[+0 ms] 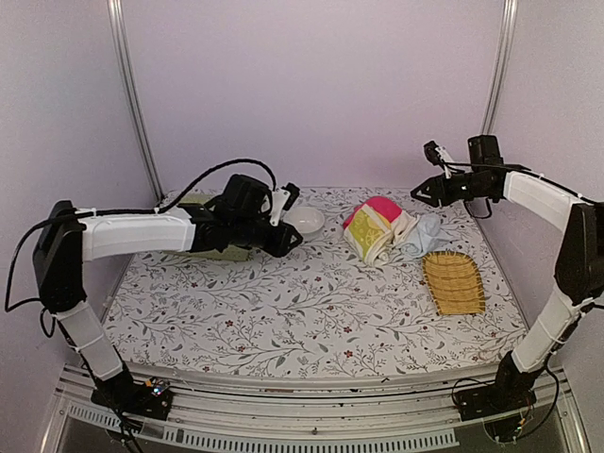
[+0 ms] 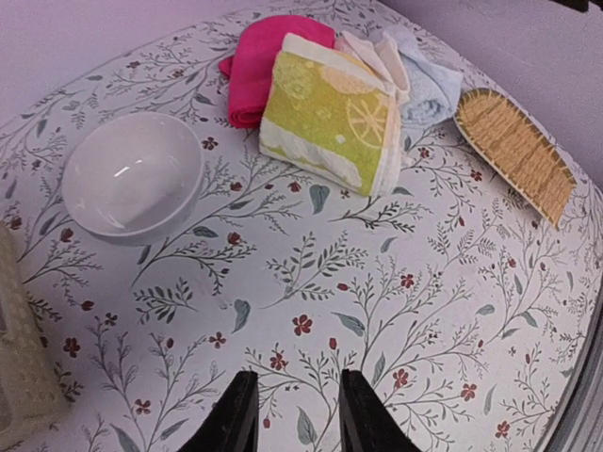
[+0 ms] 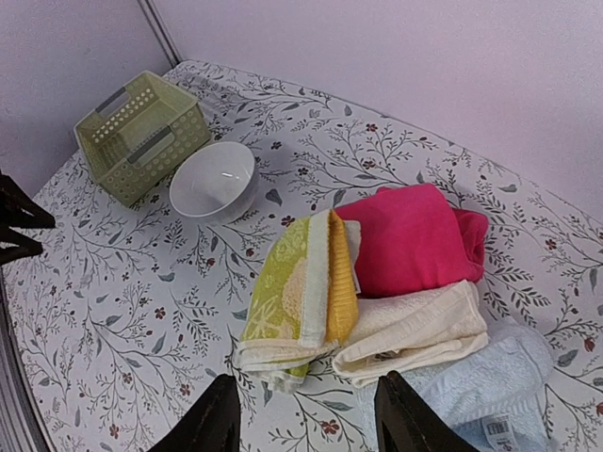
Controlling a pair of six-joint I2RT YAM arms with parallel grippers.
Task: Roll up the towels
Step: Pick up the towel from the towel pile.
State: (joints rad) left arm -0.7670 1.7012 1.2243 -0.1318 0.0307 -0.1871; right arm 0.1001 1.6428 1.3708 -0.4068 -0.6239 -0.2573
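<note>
Four folded towels lie in a heap at the back right of the table. The yellow-green-and-cream towel (image 1: 366, 234) (image 2: 325, 113) (image 3: 297, 292) leans on the front left. The pink towel (image 1: 382, 208) (image 2: 259, 66) (image 3: 410, 235) is behind it. The cream-white towel (image 1: 404, 224) (image 3: 415, 330) and the pale blue towel (image 1: 427, 233) (image 2: 424, 85) (image 3: 490, 386) are to the right. My left gripper (image 1: 291, 240) (image 2: 294, 391) is open and empty, raised over bare table left of the heap. My right gripper (image 1: 419, 194) (image 3: 306, 400) is half open and empty, raised above and behind the heap.
A white bowl (image 1: 304, 220) (image 2: 132, 174) (image 3: 215, 179) stands just behind my left gripper. A pale green basket (image 1: 200, 200) (image 3: 141, 132) sits at the back left, partly hidden by the left arm. A yellow woven tray (image 1: 453, 281) (image 2: 518, 151) lies right of the towels.
</note>
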